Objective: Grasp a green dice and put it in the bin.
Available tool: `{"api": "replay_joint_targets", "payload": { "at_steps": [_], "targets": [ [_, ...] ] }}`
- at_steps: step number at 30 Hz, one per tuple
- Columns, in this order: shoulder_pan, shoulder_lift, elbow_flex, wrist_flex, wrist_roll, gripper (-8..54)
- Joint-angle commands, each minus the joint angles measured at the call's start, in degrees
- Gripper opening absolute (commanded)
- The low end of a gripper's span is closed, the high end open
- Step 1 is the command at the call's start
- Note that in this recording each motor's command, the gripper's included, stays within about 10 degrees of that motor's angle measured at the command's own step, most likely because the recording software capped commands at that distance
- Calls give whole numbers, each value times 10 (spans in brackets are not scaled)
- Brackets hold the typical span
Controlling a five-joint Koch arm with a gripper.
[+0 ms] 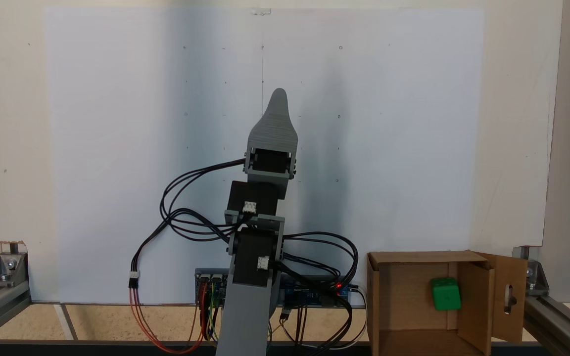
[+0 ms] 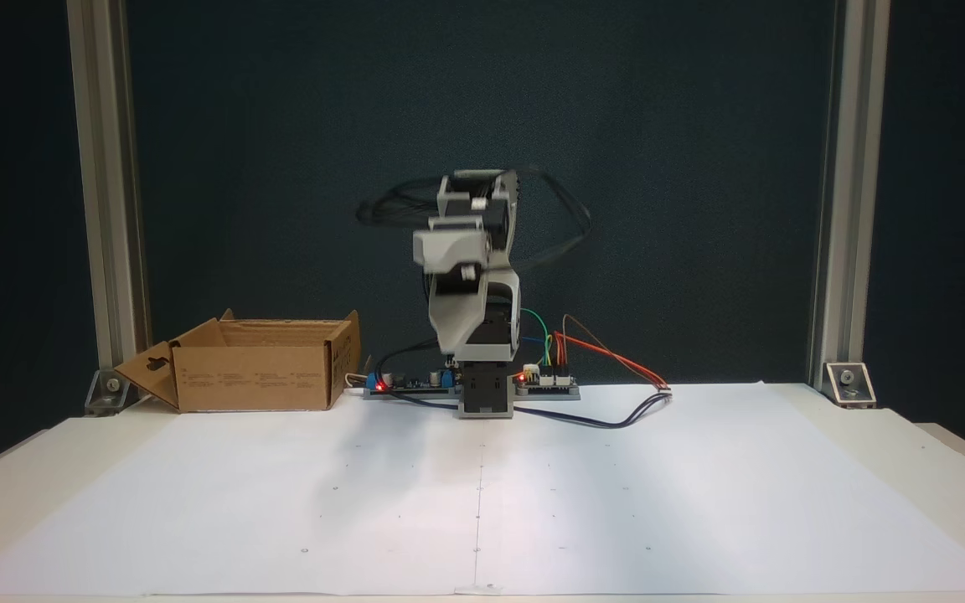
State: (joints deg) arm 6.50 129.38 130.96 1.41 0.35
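Already green dice (image 1: 445,293) inside the bin (image 1: 399,296), end effector (image 1: 278,99) raised over white paper (image 1: 117,148), grip state unclear.

Grey printed arm (image 1: 265,207), black servos, black looping cables, red-orange-green wires at base

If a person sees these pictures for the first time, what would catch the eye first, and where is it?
The green dice stands out most: it lies inside the bin, at the lower right of a fixed view. Next comes the grey arm in the middle, folded over the white paper sheet, its end effector pointing away from the box. Red lights glow on the circuit board at the arm's base.
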Motion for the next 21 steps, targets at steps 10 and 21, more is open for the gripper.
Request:
{"api": "replay_joint_targets", "payload": {
  "at_steps": [10, 21],
  "targets": [
    [-2, 66, 157, -311, 21, 452],
    [-4, 65, 310, -568, 20, 446]
  ]
}}
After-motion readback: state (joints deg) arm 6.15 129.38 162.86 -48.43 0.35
